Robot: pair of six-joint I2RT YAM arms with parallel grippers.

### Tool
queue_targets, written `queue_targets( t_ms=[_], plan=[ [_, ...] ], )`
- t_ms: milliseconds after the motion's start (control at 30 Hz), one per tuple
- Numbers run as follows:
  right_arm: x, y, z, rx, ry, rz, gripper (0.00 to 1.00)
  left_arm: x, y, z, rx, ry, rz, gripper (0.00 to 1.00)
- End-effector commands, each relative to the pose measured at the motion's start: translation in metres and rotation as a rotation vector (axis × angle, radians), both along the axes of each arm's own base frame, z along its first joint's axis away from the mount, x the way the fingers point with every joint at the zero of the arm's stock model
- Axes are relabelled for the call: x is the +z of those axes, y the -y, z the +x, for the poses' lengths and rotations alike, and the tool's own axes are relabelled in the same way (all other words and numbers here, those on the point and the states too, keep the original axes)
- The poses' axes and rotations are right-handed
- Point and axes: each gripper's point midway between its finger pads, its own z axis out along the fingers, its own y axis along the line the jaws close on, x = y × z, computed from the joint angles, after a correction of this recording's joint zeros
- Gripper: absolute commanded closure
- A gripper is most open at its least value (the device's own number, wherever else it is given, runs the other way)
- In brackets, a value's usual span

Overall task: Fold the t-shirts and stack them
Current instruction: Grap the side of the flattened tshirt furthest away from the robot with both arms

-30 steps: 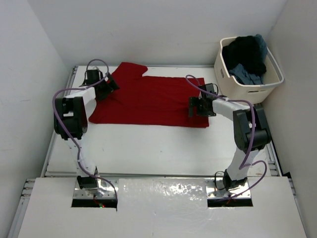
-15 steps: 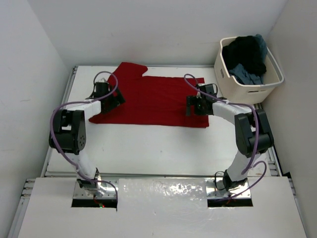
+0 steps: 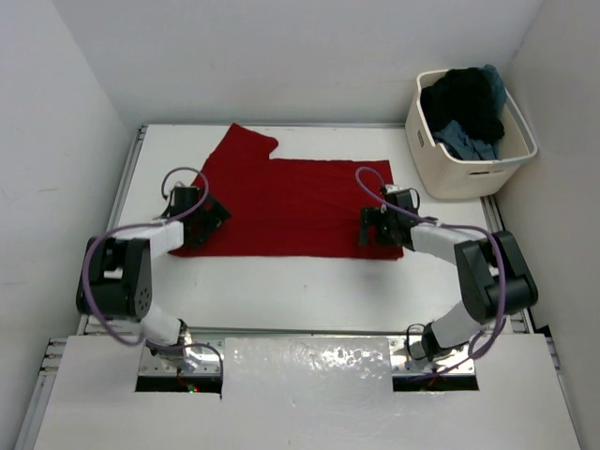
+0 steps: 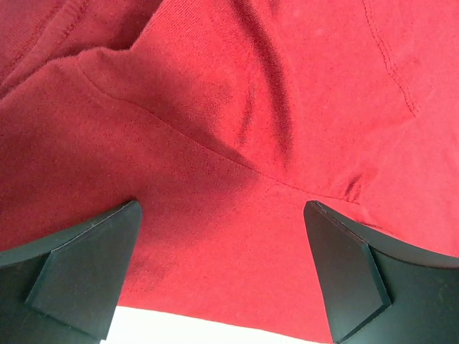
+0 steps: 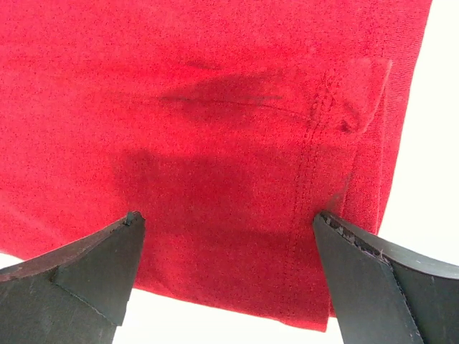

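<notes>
Fold and stack, opening stage. The red t-shirt (image 3: pixel 291 202) lies folded in half lengthwise across the far half of the table (image 3: pixel 281 281). One sleeve reaches toward the far-left corner and the long lower edge runs parallel to the table's near edge. It seems to be laid out this way so that a clean fold can be made.

The left gripper (image 3: pixel 208 211) rests on the shirt's near-left corner and the right gripper (image 3: pixel 370 228) on its near-right corner. Both have their jaws spread wide and grasp nothing. This symmetric placement lets the open grippers press on the cloth and drag the whole shirt toward the table's near edge.

In the left wrist view the fingers (image 4: pixel 79 272) straddle a creased, seamed patch of red fabric. The cloth's border and a strip of white table show just beneath them. In the right wrist view the fingers (image 5: pixel 72 272) frame the stitched side hem. A small turned-over flap sits by the right border, and bare table shows below and to the right. In both views the cloth lies under and between the fingers, apparently not yet gripped.

The cream tub (image 3: pixel 469 173) stands at the table's far-right corner, well apart from both grippers. It holds a black shirt (image 3: pixel 464 98) and a blue-grey shirt (image 3: pixel 464 141), presumably awaiting their turn. No folded stack exists yet.
</notes>
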Motion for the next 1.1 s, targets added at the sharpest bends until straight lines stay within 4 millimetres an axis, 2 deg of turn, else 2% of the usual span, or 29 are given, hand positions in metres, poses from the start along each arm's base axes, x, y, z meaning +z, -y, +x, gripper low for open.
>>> queue_targets(
  t_ms=[0, 33, 100, 133, 233, 300, 367, 400, 433, 467, 500, 533, 567, 600, 633, 667, 700, 733, 767, 800, 833, 867, 900, 933, 1000, 1033, 1067],
  plan=[
    [-0.035, 0.017, -0.086, -0.056, -0.258, -0.021, 0.01, -0.06, 0.011, -0.161, 0.053, -0.52, -0.083, 0.0],
    [-0.041, 0.021, -0.109, -0.067, -0.316, -0.024, 0.01, -0.066, 0.016, -0.187, 0.046, -0.575, -0.101, 0.0],
    [-0.036, 0.023, -0.126, -0.07, -0.332, -0.019, 0.01, -0.054, 0.022, -0.2, -0.003, -0.593, -0.106, 0.0],
    [-0.039, 0.028, -0.146, -0.082, -0.383, -0.029, 0.01, -0.051, 0.024, -0.207, 0.026, -0.615, -0.091, 0.0],
    [-0.023, 0.029, -0.151, -0.088, -0.37, -0.025, 0.01, -0.034, 0.035, -0.202, -0.028, -0.595, -0.093, 0.0],
    [-0.009, 0.031, -0.144, -0.079, -0.337, -0.034, 0.01, -0.016, 0.041, -0.19, -0.06, -0.561, -0.087, 0.0],
    [0.015, 0.025, -0.117, -0.058, -0.254, -0.02, 0.01, 0.001, 0.038, -0.175, -0.07, -0.501, -0.055, 0.0],
    [0.023, 0.024, -0.111, -0.04, -0.238, -0.027, 0.01, 0.019, 0.037, -0.151, -0.078, -0.426, -0.035, 0.0],
    [0.042, 0.02, -0.09, -0.03, -0.177, -0.019, 0.01, 0.03, 0.033, -0.138, -0.074, -0.382, -0.004, 0.0],
    [0.052, 0.017, -0.079, -0.025, -0.144, -0.013, 0.01, 0.04, 0.027, -0.122, -0.067, -0.333, 0.042, 0.0],
    [0.06, 0.023, -0.066, -0.042, -0.111, -0.051, 0.01, 0.067, 0.027, -0.093, -0.078, -0.241, 0.063, 0.0],
    [0.08, 0.022, -0.044, -0.052, -0.04, -0.056, 0.01, 0.08, 0.021, -0.078, -0.055, -0.193, 0.096, 0.0],
    [0.09, 0.024, -0.033, -0.064, -0.008, -0.069, 0.01, 0.09, 0.02, -0.063, -0.045, -0.164, 0.11, 0.0],
    [0.103, 0.031, -0.014, -0.106, 0.042, -0.108, 0.01, 0.116, 0.021, -0.038, -0.047, -0.08, 0.123, 0.0],
    [0.108, 0.034, -0.005, -0.128, 0.07, -0.127, 0.01, 0.128, 0.017, -0.024, -0.028, -0.031, 0.147, 0.0],
    [0.111, 0.039, 0.003, -0.149, 0.093, -0.145, 0.01, 0.14, 0.018, -0.002, -0.017, 0.042, 0.152, 0.0],
    [0.11, 0.041, 0.016, -0.175, 0.115, -0.151, 0.01, 0.163, 0.019, 0.02, -0.04, 0.127, 0.17, 0.0],
    [0.119, 0.043, 0.03, -0.199, 0.146, -0.157, 0.01, 0.165, 0.02, 0.036, -0.044, 0.154, 0.181, 0.0],
    [0.12, 0.046, 0.039, -0.219, 0.156, -0.161, 0.01, 0.193, 0.026, 0.065, -0.061, 0.269, 0.18, 0.0],
    [0.134, 0.046, 0.057, -0.237, 0.198, -0.154, 0.01, 0.2, 0.029, 0.079, -0.112, 0.302, 0.209, 0.0],
    [0.123, 0.049, 0.065, -0.247, 0.168, -0.176, 0.01, 0.205, 0.032, 0.091, -0.127, 0.317, 0.212, 0.0],
    [0.124, 0.05, 0.072, -0.254, 0.166, -0.186, 0.01, 0.206, 0.037, 0.114, -0.15, 0.313, 0.225, 0.0],
    [0.134, 0.049, 0.086, -0.254, 0.192, -0.186, 0.01, 0.203, 0.037, 0.125, -0.177, 0.3, 0.257, 0.0],
    [0.127, 0.05, 0.093, -0.251, 0.18, -0.201, 0.01, 0.198, 0.031, 0.147, -0.151, 0.265, 0.305, 0.0],
    [0.135, 0.051, 0.109, -0.253, 0.218, -0.211, 0.01, 0.19, 0.026, 0.17, -0.178, 0.237, 0.38, 0.0],
    [0.128, 0.052, 0.114, -0.255, 0.206, -0.221, 0.01, 0.157, 0.023, 0.184, -0.191, 0.168, 0.42, 0.0],
    [0.127, 0.054, 0.117, -0.255, 0.204, -0.23, 0.01, 0.178, 0.024, 0.205, -0.179, 0.227, 0.435, 0.0]
  ],
)
